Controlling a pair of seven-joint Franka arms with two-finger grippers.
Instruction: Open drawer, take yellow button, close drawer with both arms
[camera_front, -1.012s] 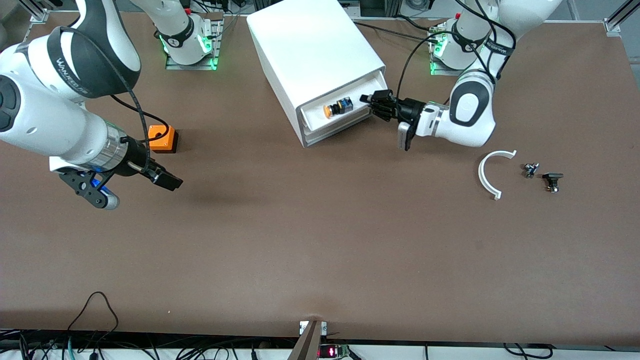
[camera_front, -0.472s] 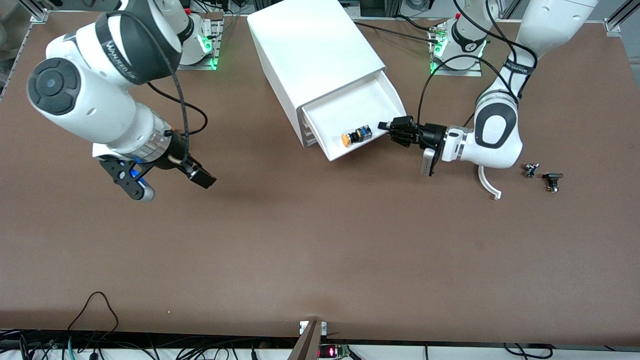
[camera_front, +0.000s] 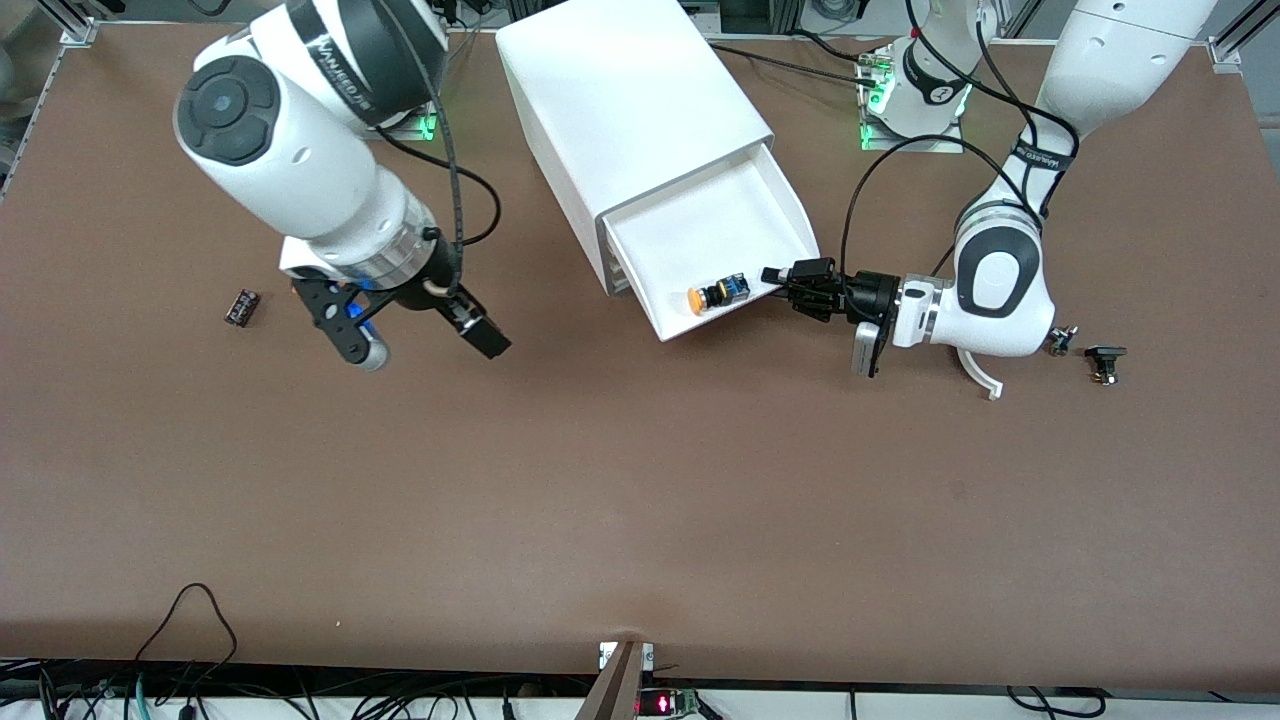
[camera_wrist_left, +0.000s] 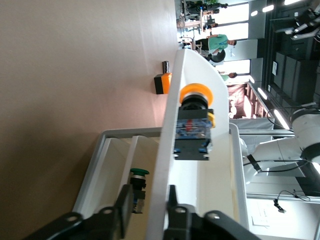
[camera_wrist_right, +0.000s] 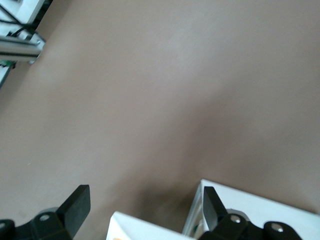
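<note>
Brown table (camera_front: 640, 500) fills the front view, with a big white cabinet (camera_front: 630, 110) on it. One drawer (camera_front: 715, 235), the top one, is pulled out. The left gripper (camera_front: 790, 283) is letting go of the drawer's front wall at its corner, one finger (camera_wrist_left: 122, 207) outside the wall and one inside, as the left wrist view shows. One button (camera_front: 716, 293) lies in the drawer, just beside that gripper, against the same wall.

The button looks small, light and hard. Its round orange cap looks smooth, so it may slip or roll. I think the black body with the blue band is the best place to pinch it, across its flat sides. The drawer looks like thin, light plastic and should slide easily.

The right gripper (camera_front: 420, 335) hangs over bare table, well apart from the drawer, with its two fingers spread wide and nothing in them. It looks set to reach for the button.

Counting: two arms, one cabinet, two buttons. One small black part (camera_front: 241, 306) lies near the right gripper. Near the left arm lie one white curved piece (camera_front: 985, 378) and two tiny dark parts (camera_front: 1085, 350). One orange cube (camera_wrist_left: 162, 83) shows in the left wrist view.
</note>
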